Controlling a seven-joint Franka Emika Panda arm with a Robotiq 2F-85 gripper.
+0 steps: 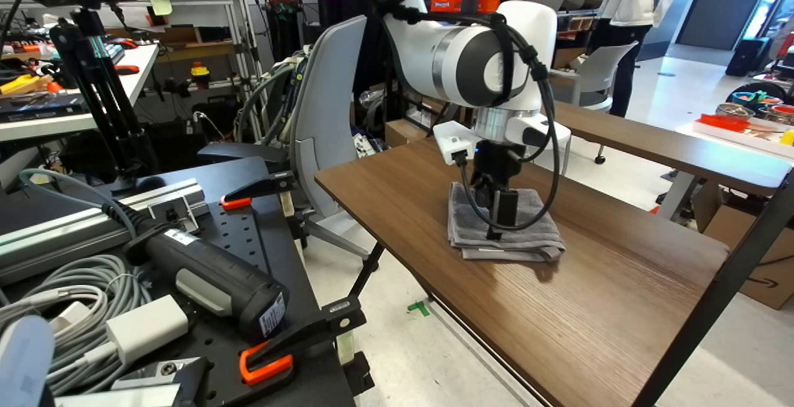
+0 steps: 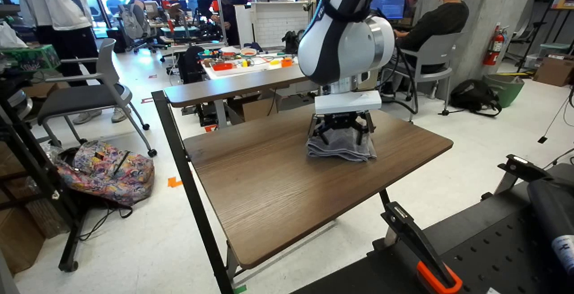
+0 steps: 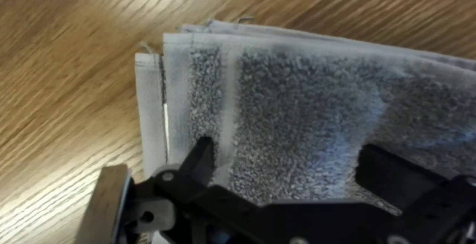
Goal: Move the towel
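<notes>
In an exterior view, the gripper (image 2: 342, 142) stood wide, pointing down at the towel (image 2: 343, 152), which lay folded on the table (image 2: 278, 182). In an exterior view, the arm (image 1: 417, 53) hung over the towel, a bench (image 1: 239, 230) apart from the table. In the wrist view, the fingers (image 3: 394, 173) stood well apart over the towel; whether they touched it, I couldn't tell.
</notes>
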